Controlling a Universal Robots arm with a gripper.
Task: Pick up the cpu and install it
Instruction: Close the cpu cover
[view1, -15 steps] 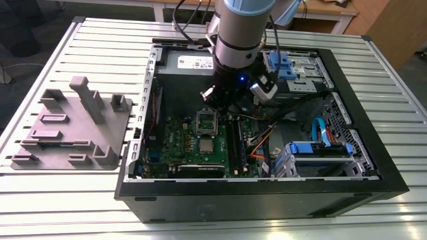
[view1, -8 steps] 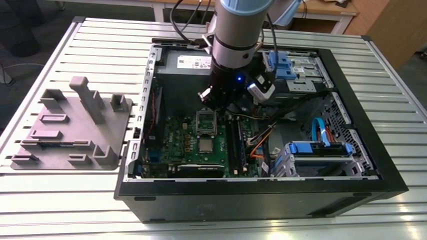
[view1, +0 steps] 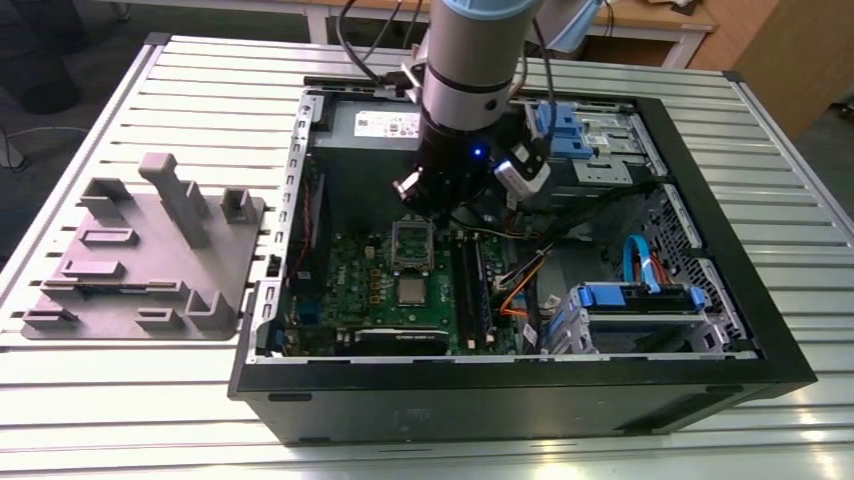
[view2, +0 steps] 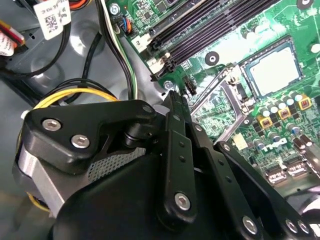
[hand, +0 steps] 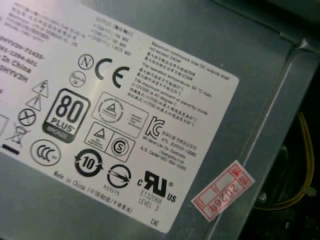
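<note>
The cpu (view1: 408, 291) is a small silver-grey square lying flat inside the dark socket frame on the green board (view1: 367, 300), inside the open computer case. The second wrist view shows the cpu (view2: 272, 72) beyond my fingertips, with the hinged metal frame (view2: 216, 107) of the socket folded open between us. My gripper (view2: 171, 96) is shut with nothing in it. It hangs a little above the board's edge on the power-supply side, apart from the cpu. In the exterior view the arm's wrist (view1: 447, 175) covers most of the gripper.
The grey power-supply box (hand: 260, 65) lies under the first wrist camera. Long black memory slots (view2: 210, 30) run beside the socket. Yellow cables (view2: 75, 97), orange wires (view1: 521, 285) and blue drive cages (view1: 634, 300) crowd the case. A grey fixture (view1: 147, 260) stands on the exterior view's left.
</note>
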